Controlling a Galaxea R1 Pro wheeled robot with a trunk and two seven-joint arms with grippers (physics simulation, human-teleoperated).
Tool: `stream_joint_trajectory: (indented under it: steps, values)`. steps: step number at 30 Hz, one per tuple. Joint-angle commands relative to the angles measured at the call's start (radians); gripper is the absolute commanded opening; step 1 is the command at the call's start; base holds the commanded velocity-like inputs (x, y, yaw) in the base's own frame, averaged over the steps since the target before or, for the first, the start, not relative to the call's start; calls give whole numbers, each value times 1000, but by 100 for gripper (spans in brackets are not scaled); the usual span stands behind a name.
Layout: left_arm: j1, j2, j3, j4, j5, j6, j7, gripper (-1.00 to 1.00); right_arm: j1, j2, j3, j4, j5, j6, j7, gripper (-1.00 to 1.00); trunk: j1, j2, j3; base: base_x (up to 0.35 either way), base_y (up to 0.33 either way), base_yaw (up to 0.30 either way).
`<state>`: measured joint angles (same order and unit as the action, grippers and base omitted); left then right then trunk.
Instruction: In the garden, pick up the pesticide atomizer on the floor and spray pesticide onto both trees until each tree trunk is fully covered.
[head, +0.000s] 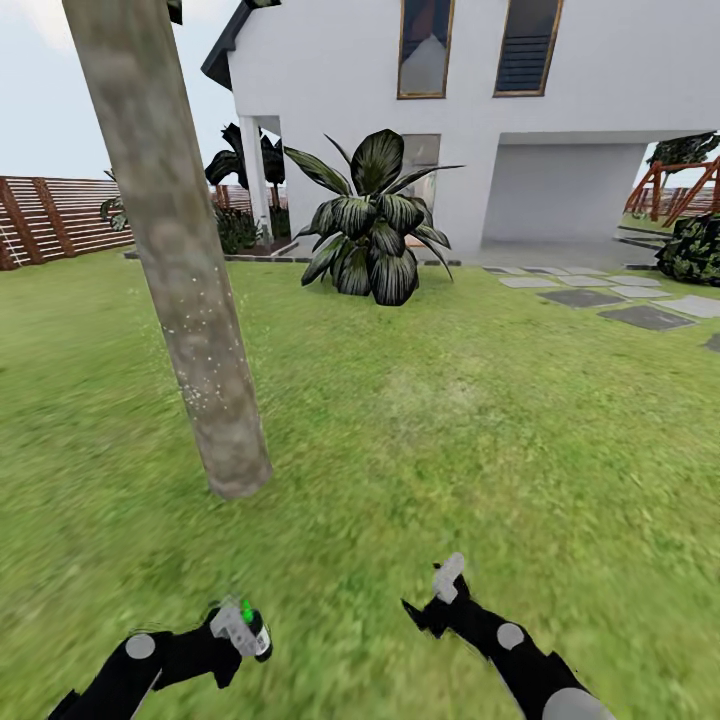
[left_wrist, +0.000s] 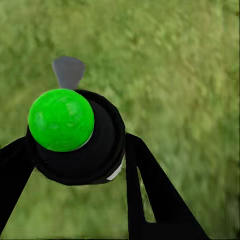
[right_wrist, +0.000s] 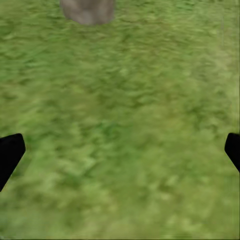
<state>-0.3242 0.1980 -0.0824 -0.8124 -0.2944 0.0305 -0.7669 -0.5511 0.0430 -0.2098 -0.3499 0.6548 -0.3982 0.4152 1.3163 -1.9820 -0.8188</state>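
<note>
Where the head view takes in the lawn, the tree trunk leans through the upper left of the frame, white pesticide specks dotting its lower part. At the lower left the left gripper pinches the pesticide atomizer, whose long axis runs roughly up the frame, green-lit end toward the trunk. At the lower right sits the right gripper. From the left wrist, the atomizer is seen end-on between dark fingers, green dome at centre left. From the right wrist, spread fingertips flank bare grass, trunk base at the top.
</note>
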Motion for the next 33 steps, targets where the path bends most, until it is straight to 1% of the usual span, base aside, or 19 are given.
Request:
stream_joint_trajectory:
  steps: [1,2,4,5,7,9,12,13,14,15,17,18,20,21,23,24,28,31,33]
  values:
    - [-1,1,2,24,-1,-5,-45,-100,-13,-2,4,-30,3,4,89,100,0,0,0,0,0,0]
    - [-2,1,1,43,-4,-7,-73,-100,-20,-5,4,-74,3,7,159,100,0,0,0,0,0,0]
    - [-2,1,1,58,-9,-5,-98,-100,-25,-7,5,-126,3,11,219,100,0,0,0,0,0,0]
    - [-2,1,1,60,-17,-2,-104,-100,-26,-7,5,-135,4,12,230,100,0,0,0,0,0,0]
    - [-15,1,1,63,-86,47,-126,-100,-27,-8,6,-147,5,13,244,100,0,0,0,0,0,0]
    - [-30,0,1,64,-128,67,-138,-100,-27,-8,8,-147,6,13,247,100,0,0,0,0,0,0]
    - [-37,-1,1,64,-140,74,-150,-100,-27,-7,17,-144,12,13,248,100,0,0,0,0,0,0]
    - [-38,-2,1,64,-145,75,-150,-100,-27,-6,28,-143,14,13,248,100,0,0,0,0,0,0]
    - [-43,-3,1,64,-155,76,-151,-100,-27,-5,54,-144,15,13,248,100,0,0,0,0,0,0]
    - [-52,-7,1,64,-168,86,-152,-100,-27,-4,98,-144,15,13,247,100,0,0,0,0,0,0]
    - [-58,-11,0,60,-183,113,-152,-100,-27,-3,158,-141,15,13,246,100,0,0,0,0,0,0]
    - [-60,-13,0,57,-189,121,-152,-100,-27,-3,176,-140,14,13,247,100,0,0,0,0,0,0]
    - [-62,-16,-1,52,-193,128,-152,-100,-27,-3,191,-138,14,13,253,100,0,0,0,0,0,0]
    - [-62,-16,-2,49,-194,130,-152,-100,-27,-3,193,-139,14,13,281,-100,0,0,0,0,0,0]
    - [-62,-16,-28,48,-196,133,-152,-100,-27,-3,193,-146,14,13,359,-100,0,0,0,0,0,0]
    - [-62,-16,-44,47,-196,139,-152,-100,-27,-2,193,-147,14,14,378,-100,0,0,0,0,0,0]
    - [-79,-22,-94,46,-210,151,-152,-100,-27,0,195,-146,20,14,404,-100,0,0,0,0,0,0]
    - [-85,-39,-105,47,-215,152,-152,-100,-27,1,196,-147,64,14,446,-100,0,0,0,0,0,0]
    - [-86,-48,-124,47,-216,152,-152,-100,-27,1,196,-149,91,13,491,-100,0,0,0,0,0,0]
